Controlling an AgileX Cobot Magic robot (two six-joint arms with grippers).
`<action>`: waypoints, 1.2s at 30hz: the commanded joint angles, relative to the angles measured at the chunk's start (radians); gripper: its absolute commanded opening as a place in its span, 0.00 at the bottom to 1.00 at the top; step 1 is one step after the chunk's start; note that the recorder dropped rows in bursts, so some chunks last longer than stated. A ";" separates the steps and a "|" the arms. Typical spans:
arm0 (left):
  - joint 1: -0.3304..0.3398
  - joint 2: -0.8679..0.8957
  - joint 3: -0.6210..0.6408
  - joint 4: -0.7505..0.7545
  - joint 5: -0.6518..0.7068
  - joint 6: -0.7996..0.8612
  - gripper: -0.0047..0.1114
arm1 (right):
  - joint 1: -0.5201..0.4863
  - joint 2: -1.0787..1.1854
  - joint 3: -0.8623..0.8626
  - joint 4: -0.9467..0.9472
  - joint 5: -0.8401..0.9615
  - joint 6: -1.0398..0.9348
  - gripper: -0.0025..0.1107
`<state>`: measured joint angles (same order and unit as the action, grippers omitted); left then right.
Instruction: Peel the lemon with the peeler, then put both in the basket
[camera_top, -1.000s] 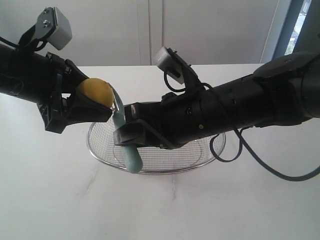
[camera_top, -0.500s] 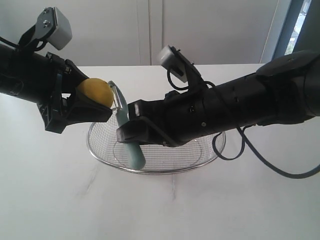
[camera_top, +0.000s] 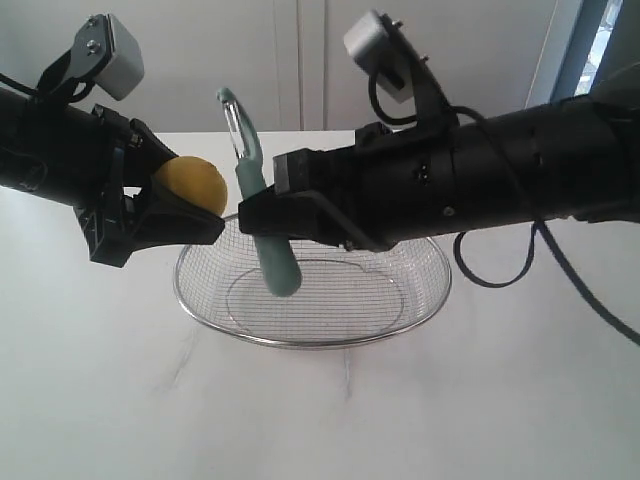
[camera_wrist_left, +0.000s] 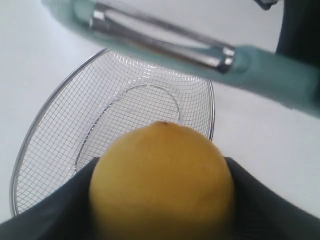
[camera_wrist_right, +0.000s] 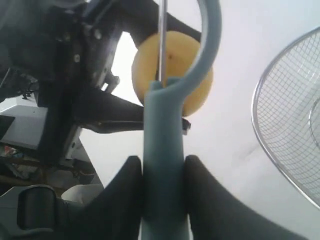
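Observation:
My left gripper (camera_top: 185, 215) is shut on the yellow lemon (camera_top: 190, 183), held in the air above the left rim of the wire basket (camera_top: 430, 300). The lemon (camera_wrist_left: 162, 182) fills the left wrist view between the dark fingers. My right gripper (camera_top: 262, 210) is shut on the teal handle of the peeler (camera_top: 262, 215), which stands nearly upright just right of the lemon, blade head up. In the right wrist view the peeler (camera_wrist_right: 164, 150) sits clamped between the fingers, its blade in front of the lemon (camera_wrist_right: 172, 70). The basket (camera_wrist_right: 280, 125) lies below.
The basket (camera_wrist_left: 60, 145) rests on a white tabletop (camera_top: 480, 400) and holds nothing. A pale wall stands behind the table, and a window edge shows at the far right. Cables hang from the right arm (camera_top: 520, 175).
The right gripper has lifted the peeler up along the lemon, so the blade head now stands above it. The left gripper and lemon have stayed still.

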<state>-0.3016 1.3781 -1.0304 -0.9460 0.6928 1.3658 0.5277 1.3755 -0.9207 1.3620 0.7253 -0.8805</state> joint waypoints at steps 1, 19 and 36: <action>-0.002 -0.006 0.006 -0.026 0.018 -0.006 0.04 | -0.011 -0.079 0.004 -0.013 -0.017 -0.006 0.02; -0.002 -0.006 0.006 -0.028 0.037 -0.008 0.04 | -0.011 -0.163 0.099 -0.906 -0.254 0.784 0.02; -0.002 -0.006 0.006 -0.032 0.040 -0.008 0.04 | 0.096 0.119 0.114 -0.091 -0.268 0.148 0.02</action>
<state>-0.3016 1.3781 -1.0304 -0.9460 0.7143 1.3638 0.6065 1.4754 -0.8133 1.0994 0.4593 -0.5811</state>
